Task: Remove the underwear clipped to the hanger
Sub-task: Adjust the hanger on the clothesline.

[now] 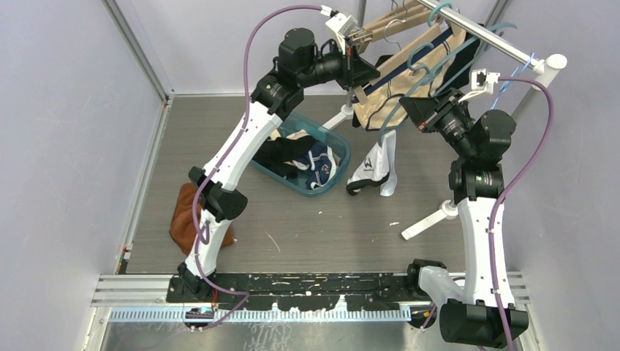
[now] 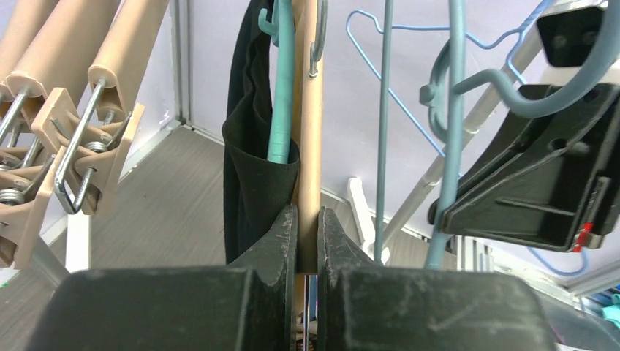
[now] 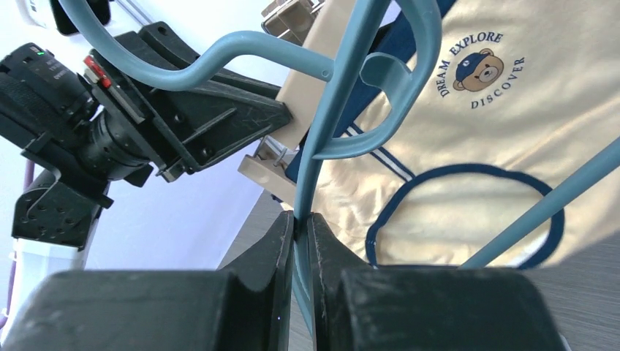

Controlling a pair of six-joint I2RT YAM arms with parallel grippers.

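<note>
The cream underwear point(image 1: 409, 77) with navy trim and a bear print point(image 3: 475, 131) hangs under the rack rail among tan and teal hangers. High at the rail, my left gripper point(image 1: 360, 69) is shut on the tan wooden hanger's bar point(image 2: 308, 146), the jaws point(image 2: 307, 219) pressing it from both sides. Dark fabric point(image 2: 248, 153) and a teal hanger point(image 2: 281, 110) hang just left of that bar. Just right of the underwear, my right gripper point(image 1: 411, 110) is shut point(image 3: 301, 219) on the stem of a teal plastic hanger point(image 3: 329, 110). A tan clip point(image 3: 267, 168) shows beside the underwear's edge.
A blue basket point(image 1: 333, 179) of clothes sits on the floor below the left arm. A white garment point(image 1: 376, 168) hangs beside it and a brown cloth point(image 1: 191, 216) lies at the left. The rack's white legs point(image 1: 428, 219) spread across the floor. Spare tan clip hangers point(image 2: 73, 146) hang at the left.
</note>
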